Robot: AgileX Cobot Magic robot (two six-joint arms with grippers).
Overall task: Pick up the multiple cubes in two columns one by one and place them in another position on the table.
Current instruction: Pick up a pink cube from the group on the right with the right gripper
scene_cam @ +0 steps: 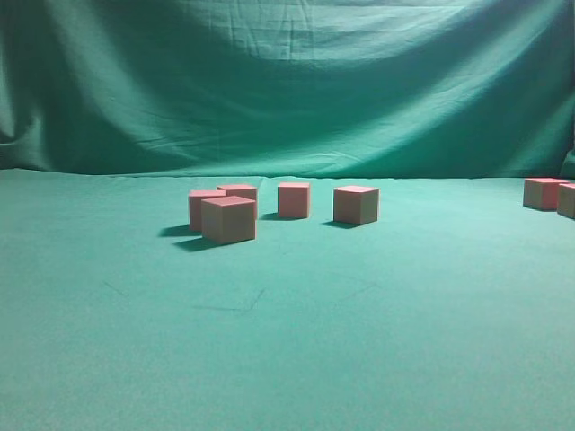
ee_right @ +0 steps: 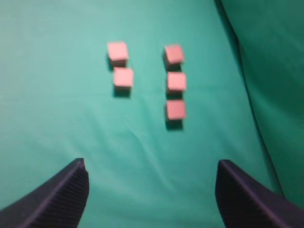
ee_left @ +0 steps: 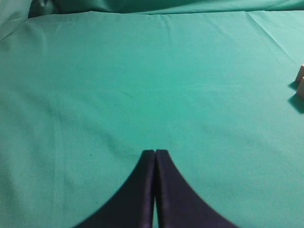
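Observation:
Several pinkish-red cubes stand in two columns on the green table (ee_right: 61,118) in the right wrist view. The left column holds two cubes (ee_right: 117,50) (ee_right: 123,77); the right column holds three (ee_right: 174,53) (ee_right: 176,81) (ee_right: 175,109). My right gripper (ee_right: 151,162) hangs open well short of them, with nothing between its fingers. In the exterior view several cubes sit mid-table, the nearest one (scene_cam: 228,220) in front, and no arm shows. My left gripper (ee_left: 155,152) is shut over bare cloth, holding nothing.
Two more cubes (scene_cam: 544,193) sit at the far right edge of the exterior view. Two cube edges (ee_left: 300,80) peek in at the right of the left wrist view. The green backdrop (scene_cam: 287,81) rises behind the table.

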